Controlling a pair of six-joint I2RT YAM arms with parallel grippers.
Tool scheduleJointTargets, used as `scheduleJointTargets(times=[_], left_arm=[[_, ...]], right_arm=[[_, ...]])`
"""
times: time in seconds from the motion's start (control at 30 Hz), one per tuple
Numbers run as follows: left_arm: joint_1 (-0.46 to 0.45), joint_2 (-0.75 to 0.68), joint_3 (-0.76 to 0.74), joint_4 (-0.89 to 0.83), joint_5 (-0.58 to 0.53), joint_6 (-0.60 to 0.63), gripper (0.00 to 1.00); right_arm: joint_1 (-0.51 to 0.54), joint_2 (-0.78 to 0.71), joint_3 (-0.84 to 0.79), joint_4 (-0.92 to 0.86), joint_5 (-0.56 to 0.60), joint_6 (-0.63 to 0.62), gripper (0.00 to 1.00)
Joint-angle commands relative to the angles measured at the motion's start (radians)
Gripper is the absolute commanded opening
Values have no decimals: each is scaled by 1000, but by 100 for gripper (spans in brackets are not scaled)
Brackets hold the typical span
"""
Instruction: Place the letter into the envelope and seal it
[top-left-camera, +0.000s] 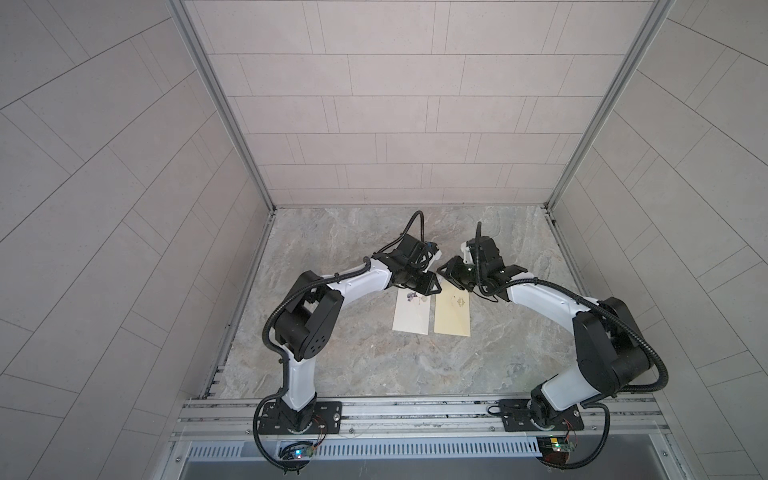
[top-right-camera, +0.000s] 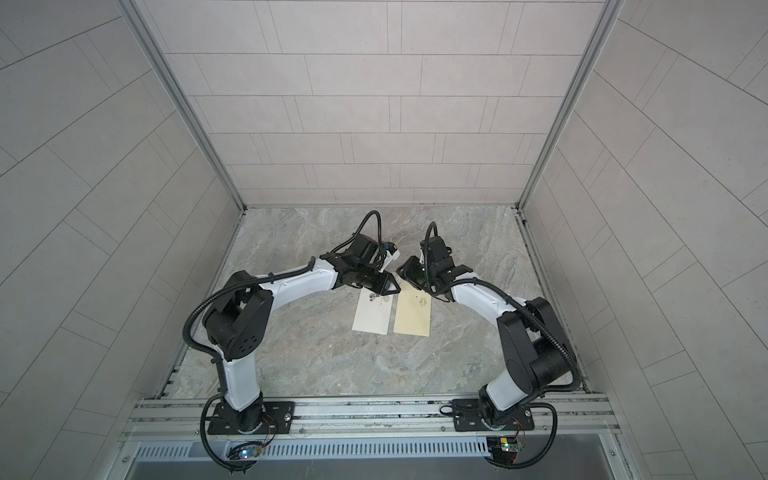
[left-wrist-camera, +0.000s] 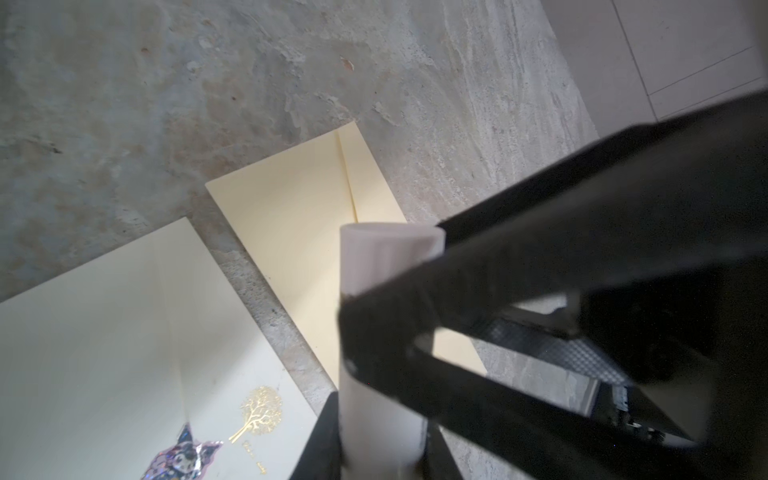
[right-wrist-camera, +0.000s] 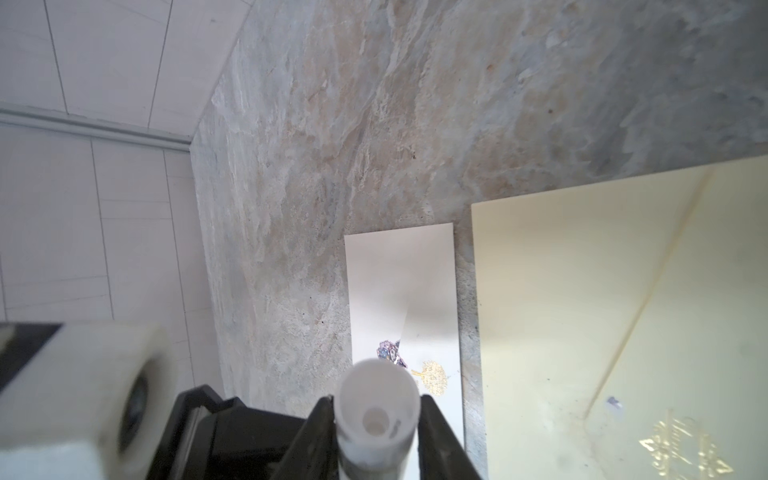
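Two envelopes lie flat: white envelope (top-left-camera: 411, 316) just beside cream envelope (top-left-camera: 453, 318). Near the cream envelope's far edge, left pincer (top-left-camera: 431, 286) clamps a white tube (left-wrist-camera: 386, 266); the right pincer (top-left-camera: 451, 272) is closed on a white tube too

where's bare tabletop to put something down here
Bare marble tabletop lies between the white envelope, cream envelope and the arm bases, and along the back wall. Crowded at the envelopes' far ends, where left end effector and right end effector meet.
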Motion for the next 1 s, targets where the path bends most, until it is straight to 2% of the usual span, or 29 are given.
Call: scheduleJointTargets(times=[0.0,0.2,0.3,0.53,0.83,0.9,0.97], left_arm=[[-1,-61,-47,-2,-36,94,0],[-5,-148,-142,-5,-25,186,0],[-14,-163,-160,-3,-20,197,0],[-31,-160,-162,0,-44,198,0],[-30,-142,-136,-4,-68,135,0],[-13,-133,-111,-4,-10,83,0],[19,-124,-96,29,95,24,0]], right_arm=[[-31,-23,25,-66,-68,-66,50],[-61,54,124,-215,-247,-242,51],[-61,87,137,-225,-319,-278,50],[-51,121,142,-227,-333,-287,48],[-39,134,122,-218,-318,-273,12],[-37,128,109,-192,-320,-251,9],[-37,117,93,-156,-318,-229,6]])
